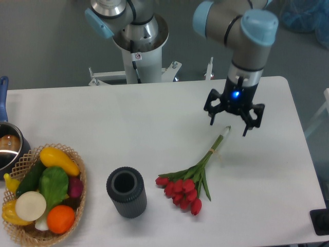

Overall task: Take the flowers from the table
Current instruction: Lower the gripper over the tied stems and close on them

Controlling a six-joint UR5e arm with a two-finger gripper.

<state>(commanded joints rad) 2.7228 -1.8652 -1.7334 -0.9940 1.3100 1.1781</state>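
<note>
Single overhead view. The gripper (228, 128) hangs with its two fingers spread apart and nothing between them, directly over the cut end of the stems; neither fingertip touches the stems. A blue light glows on the gripper body, and the arm (241, 31) rises from it toward the top of the frame. The flowers (191, 179) lie flat on the white bench (128, 123), right of centre: the tied green stems run diagonally from the upper right, beneath the gripper, down to the red heads at the lower left. Just left of the heads, apart from them, stands a dark ribbed cylinder (126, 192), upright with its open mouth upward. Well to the left, at the bench's lower left corner, a wicker basket (77, 205) holds vegetables, among them a yellow, a green, a white and an orange piece. Above the basket, at the left edge, part of a metal pot (9, 148) with a blue handle shows. The robot's base column (139, 56) stands behind the far edge of the bench. Nothing lies between the gripper and the stems.
</note>
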